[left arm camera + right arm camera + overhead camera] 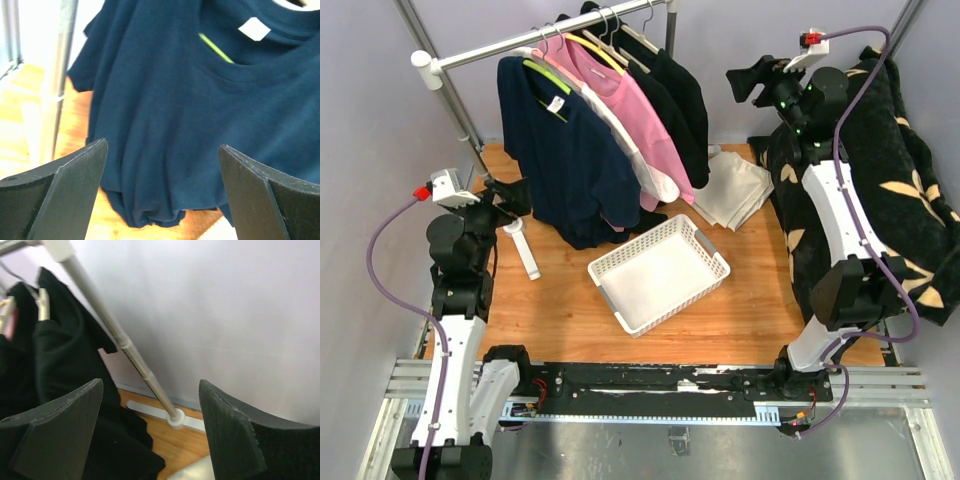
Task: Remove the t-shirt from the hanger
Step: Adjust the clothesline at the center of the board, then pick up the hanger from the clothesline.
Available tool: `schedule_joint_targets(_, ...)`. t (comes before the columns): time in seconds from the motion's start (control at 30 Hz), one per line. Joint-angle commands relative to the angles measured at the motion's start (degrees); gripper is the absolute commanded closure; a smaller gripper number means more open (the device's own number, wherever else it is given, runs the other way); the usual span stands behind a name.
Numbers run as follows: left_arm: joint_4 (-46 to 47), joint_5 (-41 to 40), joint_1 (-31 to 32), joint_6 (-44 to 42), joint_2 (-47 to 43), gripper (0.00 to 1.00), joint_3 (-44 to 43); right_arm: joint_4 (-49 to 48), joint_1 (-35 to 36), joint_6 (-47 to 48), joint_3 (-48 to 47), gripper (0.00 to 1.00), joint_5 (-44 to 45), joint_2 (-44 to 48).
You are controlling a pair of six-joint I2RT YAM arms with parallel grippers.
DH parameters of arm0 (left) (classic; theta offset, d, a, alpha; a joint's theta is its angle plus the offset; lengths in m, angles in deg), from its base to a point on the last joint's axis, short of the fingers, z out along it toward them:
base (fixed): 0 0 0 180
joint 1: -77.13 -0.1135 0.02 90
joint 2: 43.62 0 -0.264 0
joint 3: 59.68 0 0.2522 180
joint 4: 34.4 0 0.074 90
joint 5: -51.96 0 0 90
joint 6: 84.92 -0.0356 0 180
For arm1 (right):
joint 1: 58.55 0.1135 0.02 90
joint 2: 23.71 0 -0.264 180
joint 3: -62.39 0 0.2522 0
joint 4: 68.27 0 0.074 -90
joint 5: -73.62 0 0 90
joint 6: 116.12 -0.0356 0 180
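Note:
Several t-shirts hang on hangers from the rail (550, 35): a navy one (565, 160) on a yellow-green hanger (545, 75), then white, pink (625, 95) and black (680, 95). My left gripper (515, 197) stands open just left of the navy t-shirt, low on its body. In the left wrist view the navy cloth (200, 110) fills the space beyond the open gripper (162, 150), untouched, with the hanger (216, 49) showing at the collar. My right gripper (742, 84) is raised to the right of the black shirt (65, 365). That gripper (150, 387) is open and empty.
A white basket (660, 272) sits mid-table, with folded white cloth (735, 190) behind it. A black floral blanket (890, 180) lies on the right. The rack's left post (60, 75) and foot (525, 250) are close to my left gripper, and its right post (125, 347) lies ahead of my right.

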Motion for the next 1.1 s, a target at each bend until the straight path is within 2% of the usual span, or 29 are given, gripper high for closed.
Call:
schedule_joint_targets(0.0,3.1,10.6,0.4,0.9,-3.2,0.03,-0.3,1.1,1.5,0.1,-3.0,0.22,-10.8,-0.4)
schedule_joint_targets(0.23,5.0,14.9,2.1,2.0,-3.9,0.03,1.9,10.5,7.6,8.6,-11.4,0.22,-10.8,-3.1)
schedule_joint_targets(0.5,5.5,16.8,2.4,3.3,-4.3,0.03,3.0,12.7,11.0,9.9,-15.6,0.23,-10.1,-4.6)
schedule_joint_targets(0.83,5.7,19.2,2.4,4.4,-5.1,0.03,3.2,21.3,14.1,13.5,-29.3,0.32,-7.7,-13.0)
schedule_joint_targets(1.07,5.0,18.9,2.4,4.1,-5.4,0.03,3.2,21.7,14.4,14.1,-30.7,0.38,-7.3,-15.1)
